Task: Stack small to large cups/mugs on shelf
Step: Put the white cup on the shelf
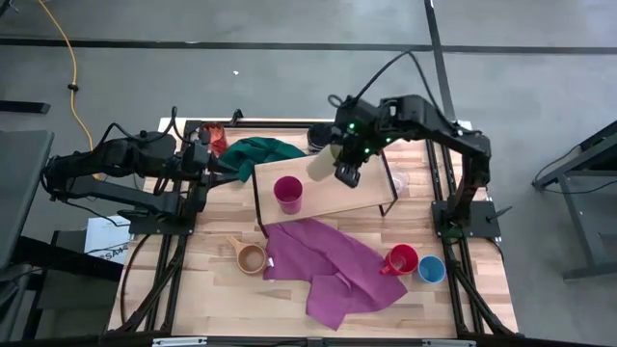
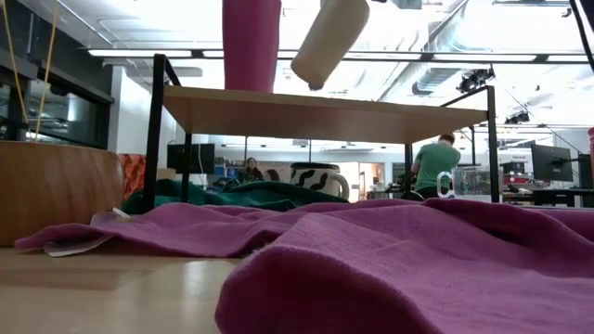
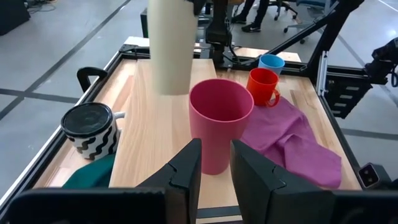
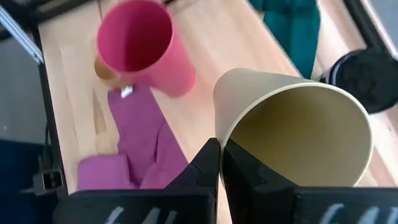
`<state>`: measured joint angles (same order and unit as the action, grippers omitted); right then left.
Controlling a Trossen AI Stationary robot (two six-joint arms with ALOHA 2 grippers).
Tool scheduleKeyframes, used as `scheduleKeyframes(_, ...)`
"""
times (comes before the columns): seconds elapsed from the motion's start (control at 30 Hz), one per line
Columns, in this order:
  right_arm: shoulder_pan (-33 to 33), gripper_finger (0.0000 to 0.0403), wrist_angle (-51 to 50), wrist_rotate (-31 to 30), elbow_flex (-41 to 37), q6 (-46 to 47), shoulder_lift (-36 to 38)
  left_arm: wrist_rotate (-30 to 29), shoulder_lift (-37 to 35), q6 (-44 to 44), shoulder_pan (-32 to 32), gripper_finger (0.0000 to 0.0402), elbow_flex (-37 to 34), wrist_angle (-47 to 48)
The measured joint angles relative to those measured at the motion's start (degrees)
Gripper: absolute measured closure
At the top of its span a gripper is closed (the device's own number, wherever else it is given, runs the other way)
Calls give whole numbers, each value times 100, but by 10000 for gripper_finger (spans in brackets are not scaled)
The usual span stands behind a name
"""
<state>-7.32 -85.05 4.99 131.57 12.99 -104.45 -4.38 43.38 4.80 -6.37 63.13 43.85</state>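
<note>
The light-wood shelf (image 1: 337, 200) stands mid-table, and a magenta cup (image 1: 288, 195) stands upright on its left part. A cream cup (image 1: 322, 164) hangs tilted above the shelf, right of the magenta cup (image 3: 219, 124), with my right gripper (image 4: 219, 163) shut on it. My left gripper (image 3: 216, 165) waits open at the shelf's left end, level with the magenta cup and short of it, with nothing between its fingers. My right gripper pinches the cream cup's wall at the rim (image 4: 217, 121), one finger inside the mouth and one outside. The fingers slant down from the table's right and far side. The cup (image 2: 329, 42) is lifted clear of the shelf and tilted, its base lowest.
A striped mug (image 1: 318, 138) and a green cloth (image 1: 265, 152) lie behind the shelf. A purple cloth (image 1: 333, 270) is spread in front of it. A wooden cup (image 1: 251, 257), a red mug (image 1: 401, 259) and a blue cup (image 1: 431, 270) stand near the front.
</note>
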Motion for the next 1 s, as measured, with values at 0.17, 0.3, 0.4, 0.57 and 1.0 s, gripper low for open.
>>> scheduleKeyframes(0.17,173,403,-23,-84,0,1,-78,50,0,0,0,328,0,-1)
scheduleKeyframes(0.3,257,403,-93,-205,0,24,-89,52,0,0,0,328,0,-1)
scheduleKeyframes(0.4,320,403,-217,-306,0,11,-89,94,0,0,-1,328,0,0)
scheduleKeyframes(0.57,362,403,-262,-347,0,-21,-123,98,0,0,1,328,0,-1)
scheduleKeyframes(1.0,364,403,-390,-142,-2,-224,-361,98,0,0,0,328,0,-1)
